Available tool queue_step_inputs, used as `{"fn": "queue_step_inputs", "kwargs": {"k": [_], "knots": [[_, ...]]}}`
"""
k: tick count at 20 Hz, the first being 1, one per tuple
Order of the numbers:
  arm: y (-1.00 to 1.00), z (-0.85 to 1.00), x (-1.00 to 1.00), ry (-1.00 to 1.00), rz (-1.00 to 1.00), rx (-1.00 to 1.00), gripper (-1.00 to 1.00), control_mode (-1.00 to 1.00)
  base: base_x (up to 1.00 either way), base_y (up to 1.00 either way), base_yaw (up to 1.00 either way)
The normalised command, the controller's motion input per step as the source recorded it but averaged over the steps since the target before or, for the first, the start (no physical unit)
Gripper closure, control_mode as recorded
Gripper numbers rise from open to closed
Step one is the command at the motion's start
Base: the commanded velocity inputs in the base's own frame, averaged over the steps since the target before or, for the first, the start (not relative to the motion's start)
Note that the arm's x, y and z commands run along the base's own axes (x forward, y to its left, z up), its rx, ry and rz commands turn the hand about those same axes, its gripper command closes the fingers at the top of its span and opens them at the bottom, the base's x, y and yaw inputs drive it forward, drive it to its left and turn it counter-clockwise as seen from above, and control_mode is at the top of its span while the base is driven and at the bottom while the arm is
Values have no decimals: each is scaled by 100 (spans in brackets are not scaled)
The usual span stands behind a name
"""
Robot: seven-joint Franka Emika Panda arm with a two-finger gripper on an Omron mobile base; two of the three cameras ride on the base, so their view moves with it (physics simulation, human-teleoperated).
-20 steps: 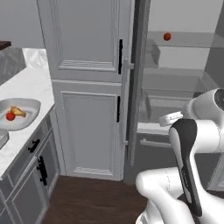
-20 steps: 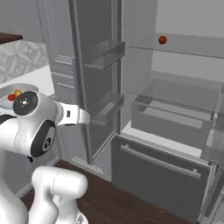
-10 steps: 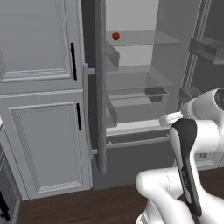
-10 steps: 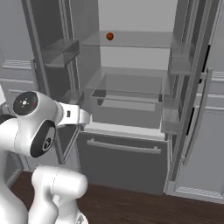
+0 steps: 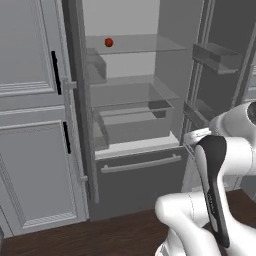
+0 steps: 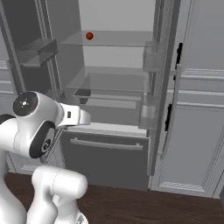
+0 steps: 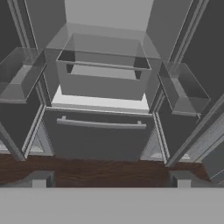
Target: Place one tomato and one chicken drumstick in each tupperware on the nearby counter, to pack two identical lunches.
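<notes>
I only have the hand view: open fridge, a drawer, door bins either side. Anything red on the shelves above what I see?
Observer: Yes, a tomato sits on the upper glass shelf, toward its left side.
Operator: Is it alone up there?
Observer: From both base views, nothing else lies on that shelf.
Operator: Where is the arm relative to the fridge?
Observer: The arm is held higher than the freezer drawer handle, well below the tomato.
</notes>
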Motion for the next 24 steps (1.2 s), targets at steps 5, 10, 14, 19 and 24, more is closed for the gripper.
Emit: {"fn": "queue_step_inputs", "kwargs": {"k": [5,10,14,19,24], "knots": [[0,0,0,0,0,0,-100,100,18,-38,7],[0,0,0,0,0,0,-100,100,68,37,0],[0,0,0,0,0,0,-100,100,78,59,0],[0,0,0,0,0,0,-100,100,70,20,-1],[0,0,0,0,0,0,-100,100,64,0,0]]}}
